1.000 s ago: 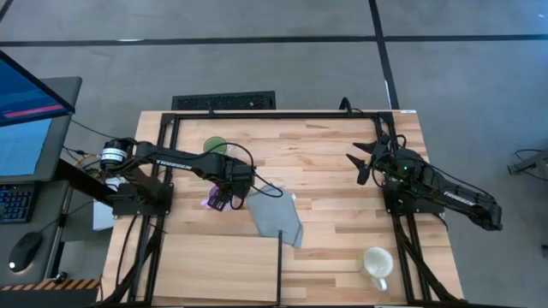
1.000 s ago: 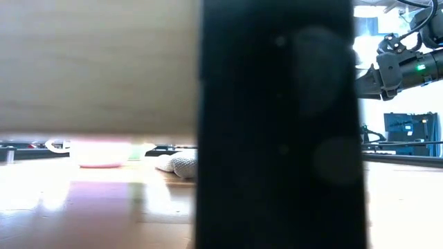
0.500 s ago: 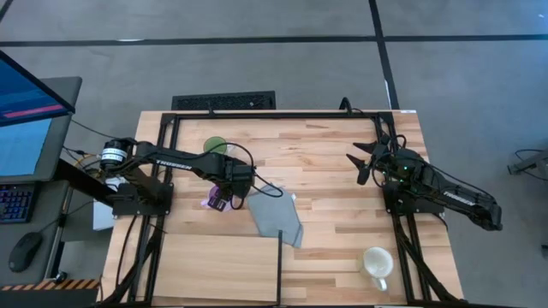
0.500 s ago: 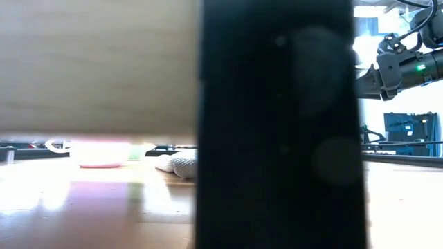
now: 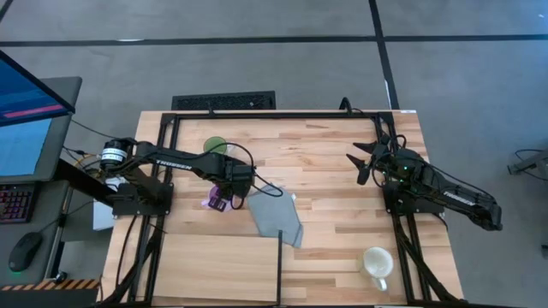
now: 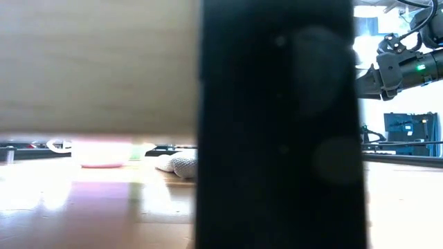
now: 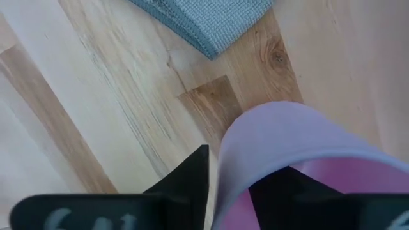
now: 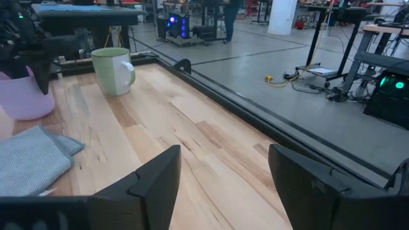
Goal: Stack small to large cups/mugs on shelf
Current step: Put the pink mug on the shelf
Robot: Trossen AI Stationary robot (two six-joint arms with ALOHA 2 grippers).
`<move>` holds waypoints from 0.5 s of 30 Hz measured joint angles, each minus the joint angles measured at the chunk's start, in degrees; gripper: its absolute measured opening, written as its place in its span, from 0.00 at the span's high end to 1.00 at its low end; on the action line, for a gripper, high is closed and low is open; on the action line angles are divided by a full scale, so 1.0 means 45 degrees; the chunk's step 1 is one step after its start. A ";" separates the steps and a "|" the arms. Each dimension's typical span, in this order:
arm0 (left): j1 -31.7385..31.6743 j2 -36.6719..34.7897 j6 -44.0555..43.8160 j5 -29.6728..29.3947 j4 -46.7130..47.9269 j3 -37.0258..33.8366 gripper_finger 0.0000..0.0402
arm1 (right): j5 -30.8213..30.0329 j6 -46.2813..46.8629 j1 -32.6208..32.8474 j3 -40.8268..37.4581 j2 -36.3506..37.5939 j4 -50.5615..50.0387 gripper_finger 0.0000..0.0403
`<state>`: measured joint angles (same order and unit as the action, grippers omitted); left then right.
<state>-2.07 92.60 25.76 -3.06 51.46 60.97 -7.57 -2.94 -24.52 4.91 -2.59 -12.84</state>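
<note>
Striped plank tabletop (image 5: 334,188) under two dark arms, one lettered TROSSEN in white. Left gripper (image 5: 221,198) closing on light purple mug (image 7: 300,160) rim beside grey cloth (image 5: 276,216). Green mug (image 8: 114,70) at far edge. Cream mug (image 5: 376,263) near front. Right gripper (image 8: 220,172) spread wide, raised.

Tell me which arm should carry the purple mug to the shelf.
Left. Its gripper is already closing on the purple mug; the right gripper, jaws open, waits across the table.
</note>
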 joint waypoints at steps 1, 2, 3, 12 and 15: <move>0.0000 0.0000 -0.0005 0.0037 0.0000 0.0000 0.80 | 0.0000 0.0000 -0.0001 0.0000 0.0000 0.0000 0.35; 0.0000 0.0000 -0.0013 0.0045 0.0000 0.0000 0.81 | 0.0000 0.0000 0.0001 0.0000 0.0000 0.0000 0.35; 0.0000 0.0000 -0.0020 0.0047 0.0004 0.0000 0.82 | 0.0000 0.0000 0.0001 0.0000 0.0000 0.0000 0.35; 0.0000 0.0000 -0.0022 0.0054 0.0005 0.0000 0.96 | 0.0000 0.0000 -0.0003 0.0005 0.0000 0.0000 0.35; -0.0001 -0.0001 -0.0035 0.0100 -0.0001 0.0005 0.99 | 0.0000 0.0000 -0.0003 0.0005 0.0000 0.0000 0.35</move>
<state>-2.07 92.59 25.61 -2.61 51.46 60.99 -7.57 -2.94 -24.53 4.93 -2.59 -12.84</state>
